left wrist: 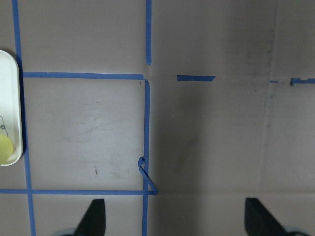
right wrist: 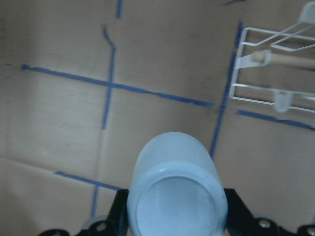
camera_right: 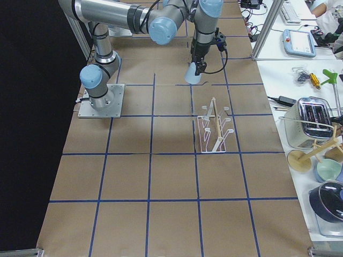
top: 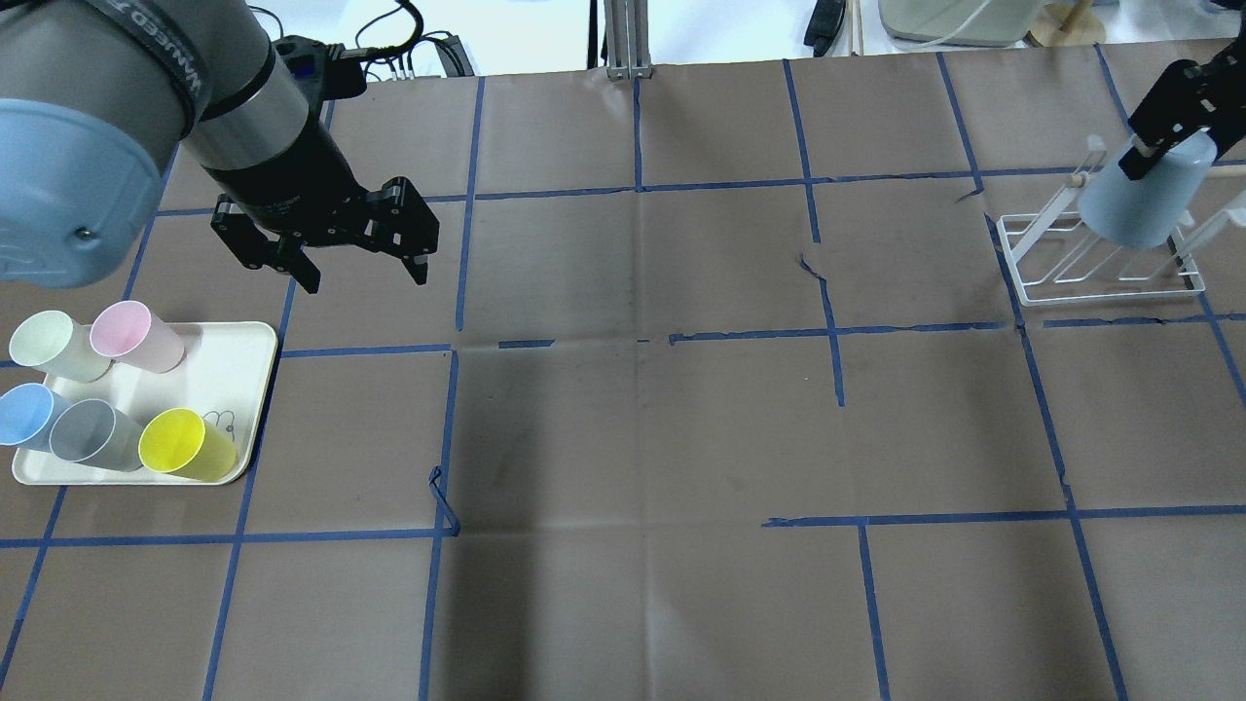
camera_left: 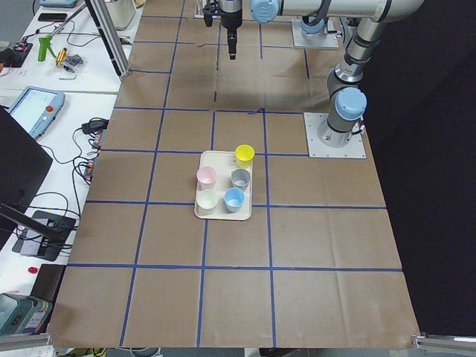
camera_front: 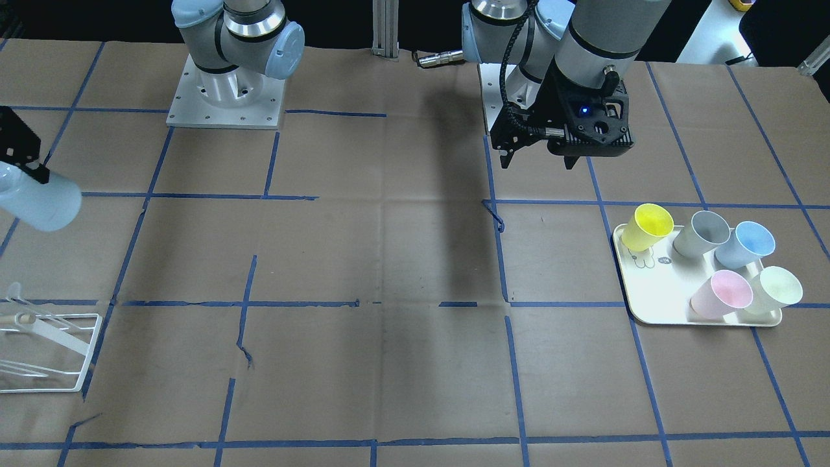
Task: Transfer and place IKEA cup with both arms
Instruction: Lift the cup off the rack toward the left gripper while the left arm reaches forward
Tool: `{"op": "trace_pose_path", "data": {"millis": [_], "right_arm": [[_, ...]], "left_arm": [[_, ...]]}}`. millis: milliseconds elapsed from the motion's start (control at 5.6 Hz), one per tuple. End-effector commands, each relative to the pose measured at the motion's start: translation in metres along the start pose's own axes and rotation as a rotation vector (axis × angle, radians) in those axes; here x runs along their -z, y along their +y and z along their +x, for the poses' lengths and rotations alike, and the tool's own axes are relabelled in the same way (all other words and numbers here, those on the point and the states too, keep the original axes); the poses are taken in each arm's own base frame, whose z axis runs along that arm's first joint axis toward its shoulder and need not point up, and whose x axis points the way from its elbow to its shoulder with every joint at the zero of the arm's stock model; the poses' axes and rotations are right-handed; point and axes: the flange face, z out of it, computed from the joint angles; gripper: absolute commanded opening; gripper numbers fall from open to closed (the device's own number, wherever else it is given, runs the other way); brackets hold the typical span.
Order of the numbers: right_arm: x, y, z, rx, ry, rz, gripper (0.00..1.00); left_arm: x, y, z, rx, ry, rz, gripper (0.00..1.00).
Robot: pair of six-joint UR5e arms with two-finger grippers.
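Note:
My right gripper point(top: 1163, 122) is shut on the pale blue IKEA cup point(top: 1149, 200) and holds it in the air beside the white wire rack point(top: 1100, 277). The cup also shows at the left edge of the front-facing view point(camera_front: 39, 198), in the right wrist view point(right wrist: 177, 191) between the fingers, and in the exterior right view point(camera_right: 194, 74). My left gripper point(top: 365, 277) is open and empty, hovering above the table just beyond the tray; its fingertips point(left wrist: 93, 216) stand wide apart in the left wrist view.
A white tray point(top: 238, 355) at the table's left holds several cups: yellow point(top: 180, 443), grey point(top: 92, 433), sky-blue point(top: 24, 414), pink point(top: 131, 334) and pale green point(top: 54, 344). The rack point(camera_front: 52, 353) has upright pegs. Blue tape lines grid the brown table.

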Motion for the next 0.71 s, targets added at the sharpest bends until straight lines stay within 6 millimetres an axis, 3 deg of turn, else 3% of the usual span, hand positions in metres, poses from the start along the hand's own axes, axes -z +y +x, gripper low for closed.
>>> {"op": "trace_pose_path", "data": {"millis": [0,179,357,536], "right_arm": [[-0.022,0.011,-0.051,-0.132,-0.525,-0.056,0.31],[-0.045,0.01,-0.08,-0.119,-0.753,-0.083,0.32],[-0.085,0.006,-0.095,-0.087,-0.934,-0.045,0.32],[-0.13,0.004,-0.126,-0.03,-1.07,0.047,0.32]], "left_arm": [[0.013,-0.001,0.009,0.096,0.129,0.008,0.99],[0.011,-0.001,0.004,0.135,0.144,0.003,0.99],[0.01,-0.004,0.004,0.092,0.248,-0.004,0.99],[0.012,-0.012,-0.013,0.047,0.412,0.012,0.99]]}}
